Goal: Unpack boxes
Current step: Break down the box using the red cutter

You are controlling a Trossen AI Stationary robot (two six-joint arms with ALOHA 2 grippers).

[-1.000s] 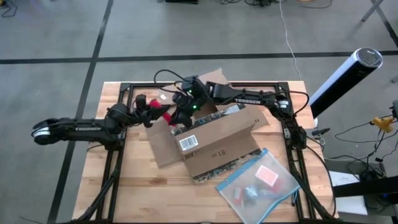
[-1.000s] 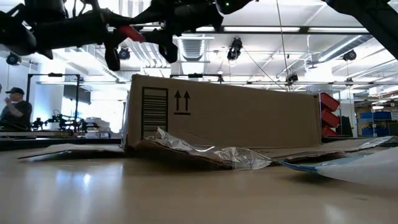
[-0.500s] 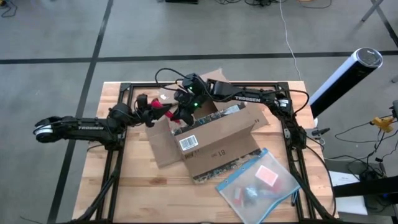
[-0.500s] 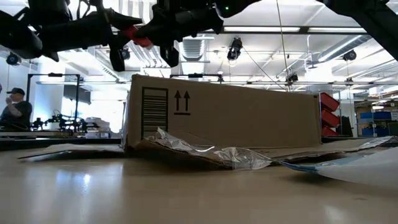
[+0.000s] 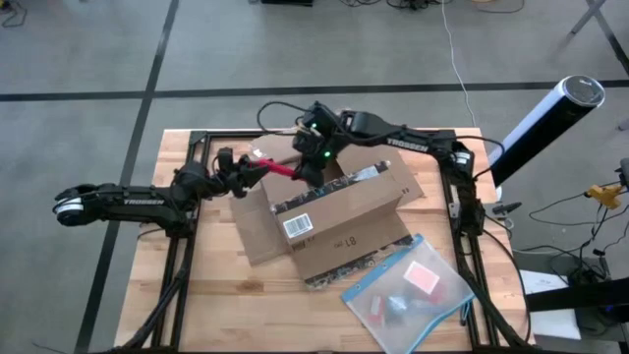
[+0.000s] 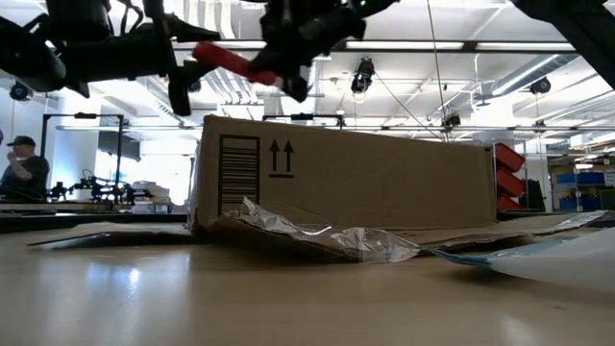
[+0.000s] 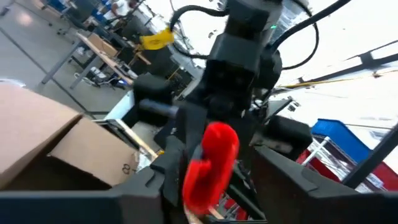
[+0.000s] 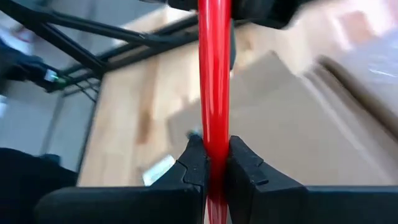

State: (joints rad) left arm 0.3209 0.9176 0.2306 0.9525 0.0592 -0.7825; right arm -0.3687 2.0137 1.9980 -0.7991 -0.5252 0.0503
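Note:
The brown cardboard box [image 5: 334,211] lies on the wooden table with its flaps open; the low view shows its side [image 6: 365,183] with a barcode and arrows. Above the box's far left corner a small red tool [image 5: 278,168] spans between my two grippers. My left gripper [image 5: 251,169] is at its left end and my right gripper [image 5: 307,169] is shut on its right part. In the low view the tool [image 6: 235,62] hangs well above the box, sloping down toward the right gripper [image 6: 288,75]. My left gripper has the tool's thick red end [image 7: 208,165] between its two fingers, coming level from the table's left. The tool is clear of the box and table. Its own fingers hide the exact contact. My right gripper pinches the tool's thin red shaft [image 8: 214,146] between its two fingertips. The fingers come from the table's right and cross the shaft. The tool is lifted clear and runs straight on to the left gripper.
A clear pouch with a blue edge [image 5: 408,290] lies at the table's near right. Crumpled clear plastic [image 6: 327,235] lies before the box. Black frame rails [image 5: 187,236] border the table. A white and black cylinder [image 5: 541,123] stands off the right edge. A person [image 6: 19,168] is far behind.
My right gripper has moved toward the table's right and far edge with the red tool in its fingers. The tool, a short red patch at the left gripper before, now shows as a long bar between the two grippers, sloping down to the right.

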